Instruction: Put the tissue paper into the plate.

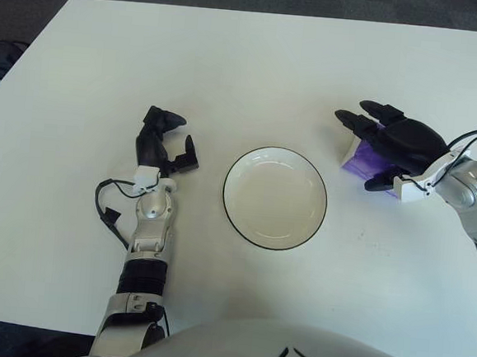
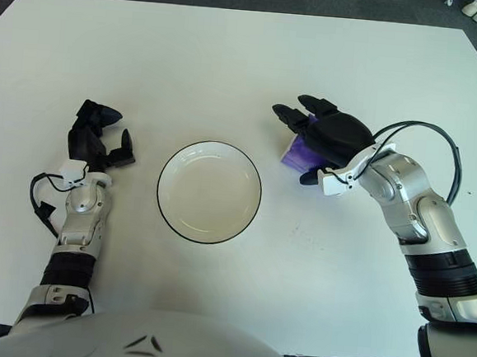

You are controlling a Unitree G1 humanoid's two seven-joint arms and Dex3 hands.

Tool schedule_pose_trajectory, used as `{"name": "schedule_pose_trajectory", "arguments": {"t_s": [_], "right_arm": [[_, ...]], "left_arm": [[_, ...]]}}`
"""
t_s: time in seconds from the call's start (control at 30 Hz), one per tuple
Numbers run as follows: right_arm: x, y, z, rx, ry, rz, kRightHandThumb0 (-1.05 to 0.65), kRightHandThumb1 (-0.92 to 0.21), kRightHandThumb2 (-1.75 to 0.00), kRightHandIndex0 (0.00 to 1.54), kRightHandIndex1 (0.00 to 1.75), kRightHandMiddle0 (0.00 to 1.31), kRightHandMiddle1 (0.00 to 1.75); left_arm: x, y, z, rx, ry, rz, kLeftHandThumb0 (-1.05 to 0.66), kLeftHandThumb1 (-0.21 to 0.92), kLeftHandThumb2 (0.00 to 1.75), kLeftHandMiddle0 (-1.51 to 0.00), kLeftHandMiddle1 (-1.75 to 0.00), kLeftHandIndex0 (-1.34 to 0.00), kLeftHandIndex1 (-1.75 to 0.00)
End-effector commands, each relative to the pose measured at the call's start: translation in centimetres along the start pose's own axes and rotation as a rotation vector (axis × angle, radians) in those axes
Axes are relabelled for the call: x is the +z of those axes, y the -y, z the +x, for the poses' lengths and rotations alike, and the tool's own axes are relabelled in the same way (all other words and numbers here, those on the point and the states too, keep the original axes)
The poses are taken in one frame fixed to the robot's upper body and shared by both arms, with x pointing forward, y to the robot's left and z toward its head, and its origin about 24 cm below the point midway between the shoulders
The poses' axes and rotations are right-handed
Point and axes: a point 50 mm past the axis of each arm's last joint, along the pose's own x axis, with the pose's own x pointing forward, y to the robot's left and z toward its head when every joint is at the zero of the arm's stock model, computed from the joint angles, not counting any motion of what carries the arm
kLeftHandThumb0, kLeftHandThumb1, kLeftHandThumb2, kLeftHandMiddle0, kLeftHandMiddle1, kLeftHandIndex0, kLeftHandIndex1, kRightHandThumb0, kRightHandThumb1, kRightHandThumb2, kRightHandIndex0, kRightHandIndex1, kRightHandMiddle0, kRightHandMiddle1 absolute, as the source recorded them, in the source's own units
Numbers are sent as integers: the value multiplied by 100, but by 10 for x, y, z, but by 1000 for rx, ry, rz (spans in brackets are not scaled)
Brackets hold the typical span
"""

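Grasp stage, by my reading: your right hand (image 1: pixel 388 141) is open over the small purple tissue packet (image 1: pixel 359 159), to the right of the round white plate with the black rim (image 1: pixel 275 198). The dark fingers (image 2: pixel 297 115) reach across the packet's top toward the plate side, and the thumb shows at its near edge, but the packet is not yet pinched from two sides. The packet is still touching the white table (image 1: pixel 255 72). Nothing lies in the plate, so the placing is not yet done.

Your left hand (image 1: pixel 163 145) shows to the left of the plate, well apart from it, fingers loosely curled and holding nothing; it has no part in this step. It is kept on that side, I judge, so the way from packet to plate is unobstructed.

Note that the plate sits between the two hands and near the packet, so the carry should be brief. The soft wrapper may deform under the grip; check the hold before you travel, and release only once over the plate's hollow.
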Motion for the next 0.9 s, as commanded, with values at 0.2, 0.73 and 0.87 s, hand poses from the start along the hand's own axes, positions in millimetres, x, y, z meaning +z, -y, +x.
{"name": "schedule_pose_trajectory", "arguments": {"t_s": [0.2,0.73,0.87], "right_arm": [[2,-34,0,71,-6,135,-96,-44,-76,0,0,0,0],[-3,-63,-3,316,-62,298,-86,-34,-89,0,0,0,0],[-6,-70,-3,366,-80,339,-87,-34,-90,0,0,0,0]], "left_arm": [[-19,-13,-16,31,-119,44,-1,20,143,-68,-164,-54,-175],[-18,-16,-18,37,-114,53,-1,18,146,-68,-166,-56,-175],[-18,-17,-18,40,-114,58,-1,16,148,-69,-167,-58,-175]]}}
